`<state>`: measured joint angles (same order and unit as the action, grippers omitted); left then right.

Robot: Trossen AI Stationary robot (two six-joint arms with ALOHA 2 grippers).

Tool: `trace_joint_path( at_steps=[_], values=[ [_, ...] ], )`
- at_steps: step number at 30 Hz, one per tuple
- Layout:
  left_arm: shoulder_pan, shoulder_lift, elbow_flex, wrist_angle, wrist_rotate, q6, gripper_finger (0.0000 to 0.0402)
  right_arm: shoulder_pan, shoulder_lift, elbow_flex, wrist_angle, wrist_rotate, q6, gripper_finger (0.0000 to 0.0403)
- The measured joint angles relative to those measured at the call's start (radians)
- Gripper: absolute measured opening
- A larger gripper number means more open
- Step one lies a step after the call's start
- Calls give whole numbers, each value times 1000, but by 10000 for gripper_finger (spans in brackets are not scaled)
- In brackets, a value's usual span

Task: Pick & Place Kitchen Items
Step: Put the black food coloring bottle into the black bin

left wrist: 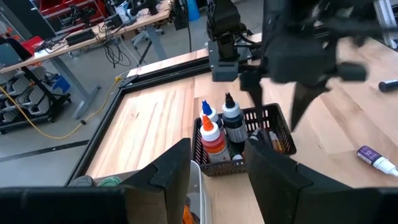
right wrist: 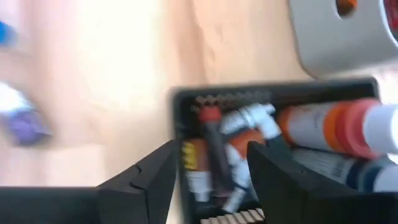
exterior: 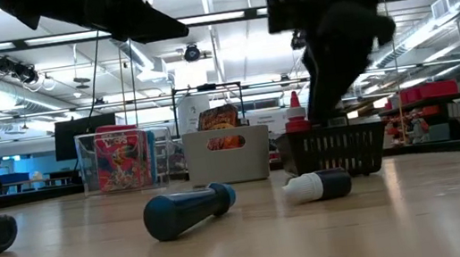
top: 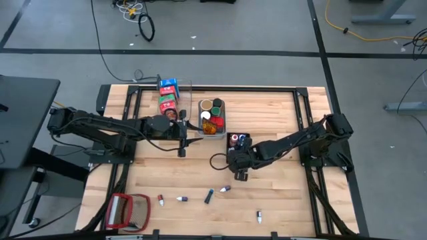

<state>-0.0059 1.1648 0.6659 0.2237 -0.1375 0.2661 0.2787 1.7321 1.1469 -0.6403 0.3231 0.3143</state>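
Over the black basket at frame centre, the right gripper stands released and empty; lift straight up, clear of the 3 upright bottles.

No readable text, brand, number or sign anywhere. Printed fronts on the red cartons in the clear bin and on the packet above the grey bin: colour patches only, no legible letters. Label on the small purple-banded bottle lying on the desk: too small to make out. Labels on the bottles in the black basket: blurred, unreadable.
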Motion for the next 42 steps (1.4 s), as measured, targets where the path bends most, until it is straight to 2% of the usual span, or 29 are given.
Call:
trace_joint_path(
  at_steps=[4,7,14,19,23,29,33,37,42],
  values=[
    [0,0,0,4,0,0,160,3,0,96,-32,-79,-4,201],
    [0,0,0,5,0,0,160,9,0,141,-42,-180,-56,192],
    [0,0,0,0,0,-25,160,80,0,162,-35,-297,-243,174],
    [0,0,0,-3,0,-26,160,160,0,146,-34,-296,-351,165],
    [0,0,0,-7,0,-26,160,208,0,142,-33,-228,-306,162],
    [0,0,0,-8,0,-56,160,250,0,142,-10,-232,-297,162],
    [0,0,0,-8,0,-86,160,256,0,142,86,-239,-291,162],
    [0,0,0,-14,4,-108,160,246,7,142,201,-287,-286,162],
    [0,0,0,-30,9,-121,160,266,8,142,178,-399,-353,163]
  ],
)
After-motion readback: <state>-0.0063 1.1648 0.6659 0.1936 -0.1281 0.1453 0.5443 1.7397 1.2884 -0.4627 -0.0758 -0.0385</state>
